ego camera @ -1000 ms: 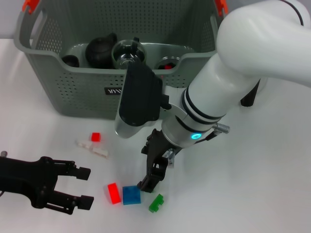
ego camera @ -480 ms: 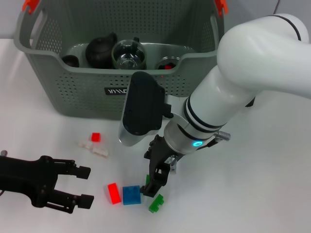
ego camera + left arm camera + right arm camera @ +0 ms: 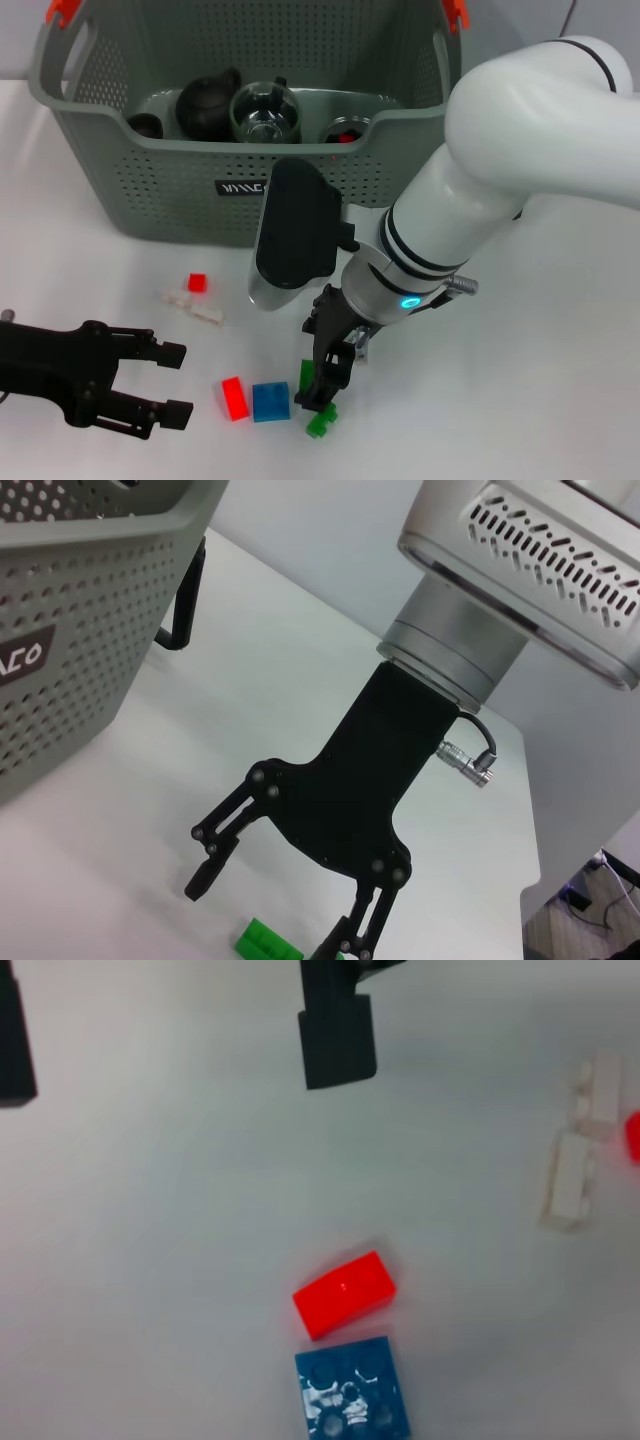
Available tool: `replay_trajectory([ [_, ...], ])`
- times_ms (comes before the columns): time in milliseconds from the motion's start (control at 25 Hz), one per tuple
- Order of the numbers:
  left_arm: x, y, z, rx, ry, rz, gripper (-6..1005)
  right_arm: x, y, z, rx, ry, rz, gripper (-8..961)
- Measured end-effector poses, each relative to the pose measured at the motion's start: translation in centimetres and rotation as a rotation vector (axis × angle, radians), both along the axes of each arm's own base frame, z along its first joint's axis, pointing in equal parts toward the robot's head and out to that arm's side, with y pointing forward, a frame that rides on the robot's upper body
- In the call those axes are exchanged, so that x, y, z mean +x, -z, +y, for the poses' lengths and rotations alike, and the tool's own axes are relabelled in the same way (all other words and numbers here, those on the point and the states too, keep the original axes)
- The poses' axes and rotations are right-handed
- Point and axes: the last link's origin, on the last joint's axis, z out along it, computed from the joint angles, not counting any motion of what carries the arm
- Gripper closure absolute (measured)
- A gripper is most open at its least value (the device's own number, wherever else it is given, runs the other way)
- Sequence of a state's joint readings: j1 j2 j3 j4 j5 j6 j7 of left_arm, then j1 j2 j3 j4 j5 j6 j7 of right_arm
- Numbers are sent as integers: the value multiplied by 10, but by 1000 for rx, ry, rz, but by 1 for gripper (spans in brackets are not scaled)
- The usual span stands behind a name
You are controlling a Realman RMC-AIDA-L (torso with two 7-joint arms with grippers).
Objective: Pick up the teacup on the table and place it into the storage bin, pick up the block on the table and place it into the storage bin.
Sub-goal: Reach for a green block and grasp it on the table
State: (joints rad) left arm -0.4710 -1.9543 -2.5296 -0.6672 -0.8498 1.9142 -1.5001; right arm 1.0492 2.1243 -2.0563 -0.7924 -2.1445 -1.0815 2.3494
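The grey storage bin (image 3: 150, 190) stands at the back of the white table. No teacup shows on the table; a small dark cup (image 3: 146, 125) sits inside the bin beside a black teapot (image 3: 207, 100). Loose blocks lie in front: a green block (image 3: 318, 424) (image 3: 268, 943), a blue one (image 3: 270, 401) (image 3: 352, 1396), and a red one (image 3: 233, 398) (image 3: 345, 1293). My right gripper (image 3: 321, 392) (image 3: 270, 917) hangs open just over the green block, its fingers either side of it. My left gripper (image 3: 172, 383) rests open at the front left, holding nothing.
A glass pot (image 3: 264, 112) and a red-marked item (image 3: 346, 130) also lie in the bin. A small red block (image 3: 197, 282) and white blocks (image 3: 195, 305) (image 3: 575, 1160) lie left of centre. A second green piece (image 3: 306, 374) shows beside the right fingers. The left fingertips (image 3: 338, 1040) appear in the right wrist view.
My right gripper has moved down a little over the green block. The left gripper and the blocks have stayed put.
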Motion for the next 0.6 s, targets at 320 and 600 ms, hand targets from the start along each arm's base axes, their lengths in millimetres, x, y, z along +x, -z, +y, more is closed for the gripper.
replay_trajectory([
  [320, 0, 1, 1, 3, -1, 2, 123, 1, 0, -1, -7, -4, -6, 38],
  [600, 1, 1, 2, 4, 3, 2, 124, 1, 1, -2, -12, -14, -8, 216],
])
